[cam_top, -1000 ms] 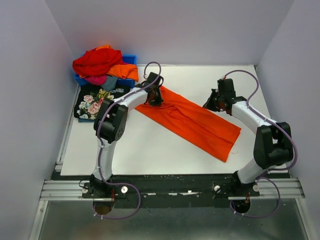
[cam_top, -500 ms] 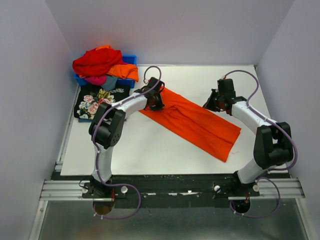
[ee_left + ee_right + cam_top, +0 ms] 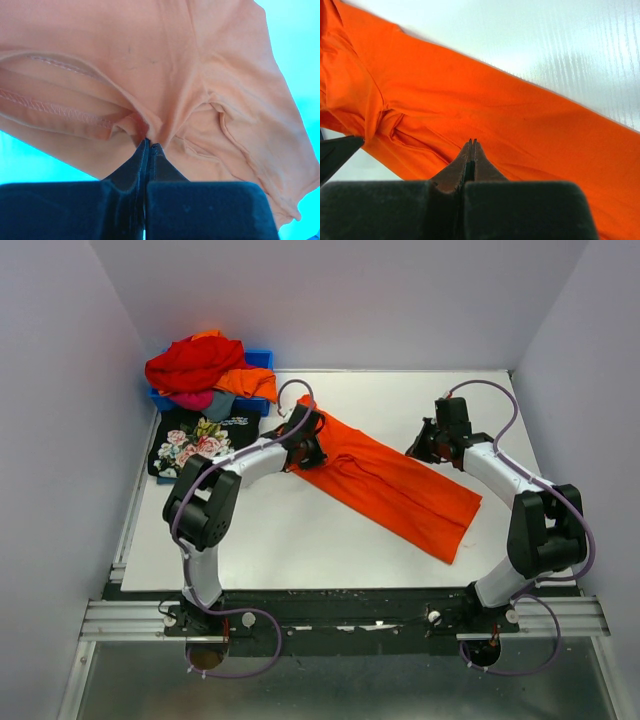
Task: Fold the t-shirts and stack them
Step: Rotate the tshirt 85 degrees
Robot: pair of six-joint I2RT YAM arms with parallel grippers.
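Observation:
A plain bright orange t-shirt point(image 3: 390, 485), folded into a long strip, lies diagonally across the white table. My left gripper point(image 3: 306, 443) is at its far left end. In the left wrist view the left gripper point(image 3: 149, 145) is shut on a bunched fold of the shirt point(image 3: 200, 60). My right gripper point(image 3: 425, 448) hovers by the shirt's far right edge. In the right wrist view the right gripper point(image 3: 472, 143) is shut with nothing between the fingers, above the shirt point(image 3: 520, 110). A folded black rose-print t-shirt point(image 3: 195, 445) lies at the left edge.
A blue bin point(image 3: 262, 358) at the back left holds a heap of red point(image 3: 195, 362), orange, pink and grey shirts. Grey walls stand close on the left, right and back. The table's near edge meets the metal rail point(image 3: 330, 625) that holds the arm bases.
My left arm has swung its elbow leftward and drawn the gripper slightly nearer, tugging the shirt's far left end with it. The right arm has not moved.

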